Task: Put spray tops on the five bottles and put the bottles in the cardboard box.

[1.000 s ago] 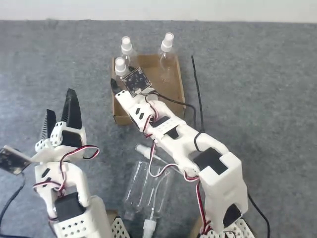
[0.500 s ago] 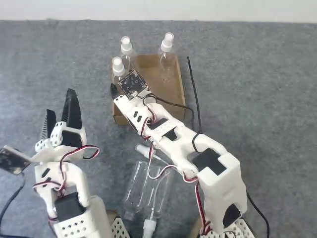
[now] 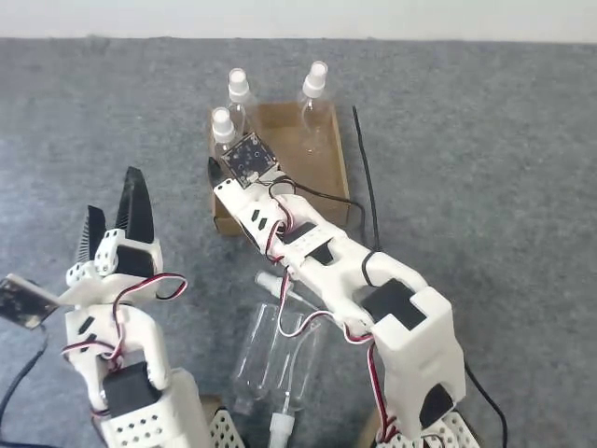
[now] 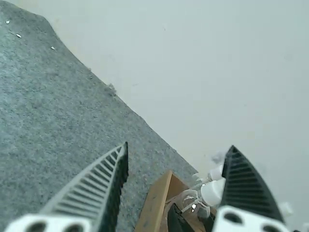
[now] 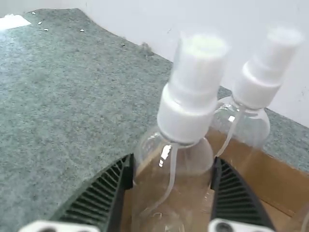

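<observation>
Five bottles are on view. Three stand upright in the cardboard box [image 3: 331, 177], each with a spray top fitted. One bottle [image 3: 239, 93] stands at the far left corner and another [image 3: 315, 93] at the far right corner. The third bottle [image 5: 183, 111] stands at the box's left wall, nearer the arms.

The right arm reaches from its base across the table [image 3: 485, 168] to the box. The right gripper [image 5: 172, 169] has its two black fingers [image 5: 104, 193] open on either side of that third bottle, around its clear body just below the white collar. In the right wrist view a second capped bottle [image 5: 246, 106] stands just behind the one between the fingers, with the brown box wall under it.

The other two bottles [image 3: 254, 355] lie side by side on the table between the two arm bases, partly under the right arm. Two loose spray tops lie by them. One spray top [image 3: 269, 280] with its thin tube lies at their far end, and the second spray top [image 3: 283, 431] lies at the near edge.

The left gripper [image 3: 117, 219] is held up above the table, left of the box and well apart from it. Its fingers are spread wide with nothing between them.

A thin black cable sticks up from the right arm just right of the box.
</observation>
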